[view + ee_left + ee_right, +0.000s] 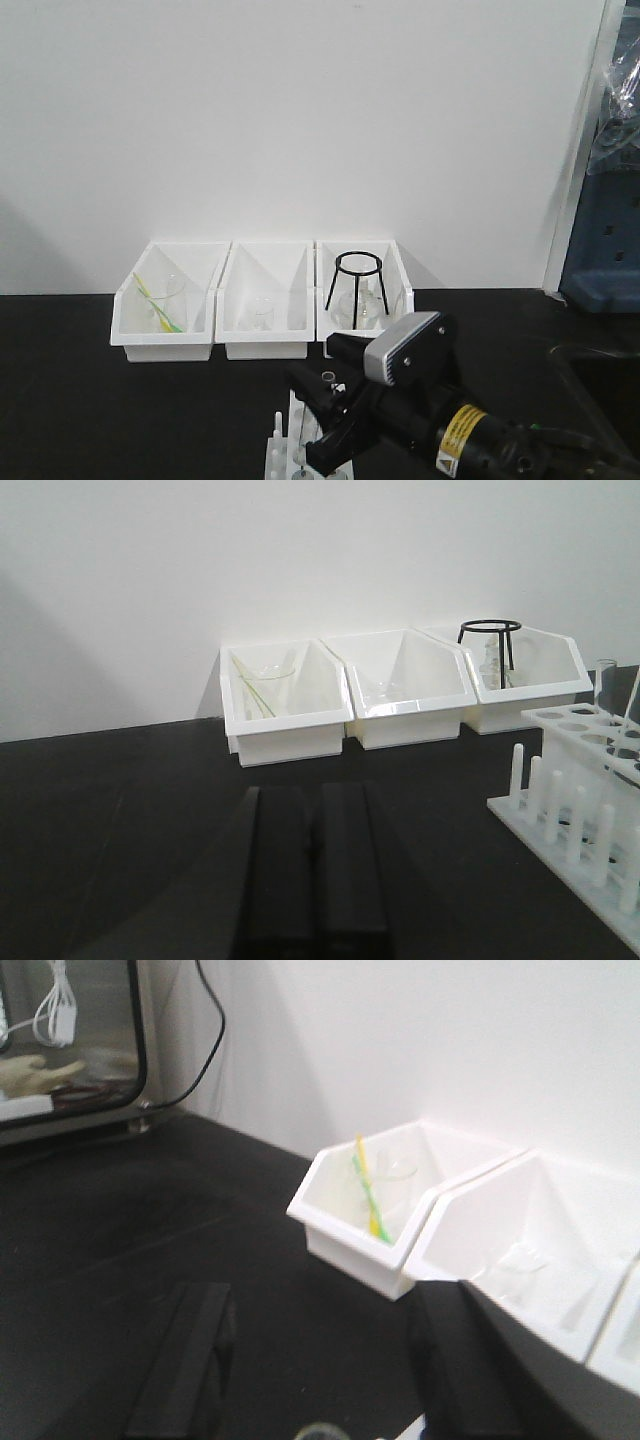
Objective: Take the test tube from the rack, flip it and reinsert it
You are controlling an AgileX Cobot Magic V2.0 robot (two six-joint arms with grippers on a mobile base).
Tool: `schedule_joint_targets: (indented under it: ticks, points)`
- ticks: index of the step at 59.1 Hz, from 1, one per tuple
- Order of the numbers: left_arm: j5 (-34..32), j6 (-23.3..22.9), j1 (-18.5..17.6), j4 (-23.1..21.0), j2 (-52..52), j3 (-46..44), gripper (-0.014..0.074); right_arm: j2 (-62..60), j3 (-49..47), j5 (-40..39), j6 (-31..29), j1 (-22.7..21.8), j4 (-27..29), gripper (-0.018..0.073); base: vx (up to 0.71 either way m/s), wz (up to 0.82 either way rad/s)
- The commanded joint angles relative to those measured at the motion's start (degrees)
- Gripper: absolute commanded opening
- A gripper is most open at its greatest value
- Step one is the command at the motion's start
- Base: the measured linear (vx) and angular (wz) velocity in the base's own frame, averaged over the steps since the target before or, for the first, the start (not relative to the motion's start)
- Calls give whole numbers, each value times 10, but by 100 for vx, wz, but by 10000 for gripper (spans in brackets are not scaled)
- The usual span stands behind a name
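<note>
The small white rack point(575, 780), with round holes and short pegs, stands on the black table at the right of the left wrist view; it also shows at the bottom of the front view point(276, 445). A clear test tube point(605, 685) stands upright in a far hole. My right gripper point(318, 422) hovers open over the rack. In the right wrist view its fingers point(185, 1360) stand wide apart, with a tube's round rim point(322, 1432) between them at the bottom edge. My left gripper point(312, 860) is shut and empty, low over the table to the left of the rack.
Three larger white bins point(260, 345) line the back wall. The left one holds a beaker with a yellow-green stick point(160, 300), the middle one glassware, the right one a black wire tripod point(357, 280). A glass-fronted box point(65, 1040) stands far left.
</note>
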Motion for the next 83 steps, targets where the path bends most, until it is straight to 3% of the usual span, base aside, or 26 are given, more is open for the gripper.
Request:
schedule_joint_targets:
  ticks: [1, 6, 8, 33, 66, 69, 75, 79, 83]
  points:
    - [-47, -1, 0, 0, -4, -3, -6, -84, -12, 41, 16, -2, 1, 244, 0, 0]
    - [-47, -1, 0, 0, -4, -3, -6, -148, -5, 110, 36, -2, -8, 24, 0, 0]
    - [-47, -1, 0, 0, -4, -3, -6, -176, 2, 128, 52, -2, -8, -18, 0, 0]
    - [-47, -1, 0, 0, -4, -3, -6, -446, 224, 150, 78, -2, -8, -11, 0, 0]
    - [-47, -1, 0, 0, -4, -3, -6, -493, 296, 173, 78, -2, -7, -11, 0, 0]
    - [-47, -1, 0, 0, -4, -3, -6, -507, 296, 190, 64, -2, 9, -11, 0, 0]
    - [-47, -1, 0, 0, -4, -3, -6, -556, 296, 272, -18, -9, 112, -11, 0, 0]
    - [-47, -1, 0, 0, -4, -3, -6, -598, 301, 326, -67, -38, 168, -11, 0, 0]
    - [-47, -1, 0, 0, -4, -3, -6, -643, 325, 339, -81, -81, 175, -11, 0, 0]
